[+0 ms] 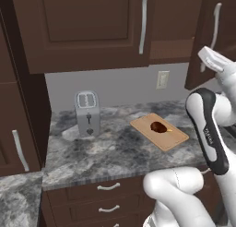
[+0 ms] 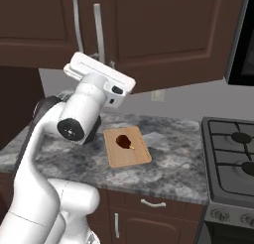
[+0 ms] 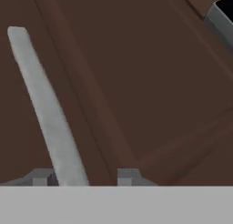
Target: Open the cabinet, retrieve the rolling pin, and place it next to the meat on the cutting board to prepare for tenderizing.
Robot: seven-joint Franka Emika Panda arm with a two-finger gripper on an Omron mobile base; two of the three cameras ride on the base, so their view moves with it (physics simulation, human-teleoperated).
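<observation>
**Hand raised at the cabinet handle, door ajar**

In the left base view, a silver toaster stands on the grey speckled table, toward its left. To the right of it and apart lies the cutting board, flat and turned at an angle, with the meat sitting on its middle. A wall outlet is set in the grey wall above and behind the board. Higher up runs the row of dark brown wall cabinets; the cabinet at the far right has its door swung partly out from the row, and its long silver bar handle shows just above the arm's white wrist.

In the right base view, the arm rises at the left and its wrist is lifted against the lower part of the cabinet, beside the handle. The board lies below and to the right of the arm, the meat on it, and a stove stands at the far right end of the table.

In the hand view, the handle runs slantwise down the left half and passes between the two fingertips of the hand. The tips stand apart, one on each side of the bar; whether they touch it I cannot tell. Brown door panel lies behind.
</observation>
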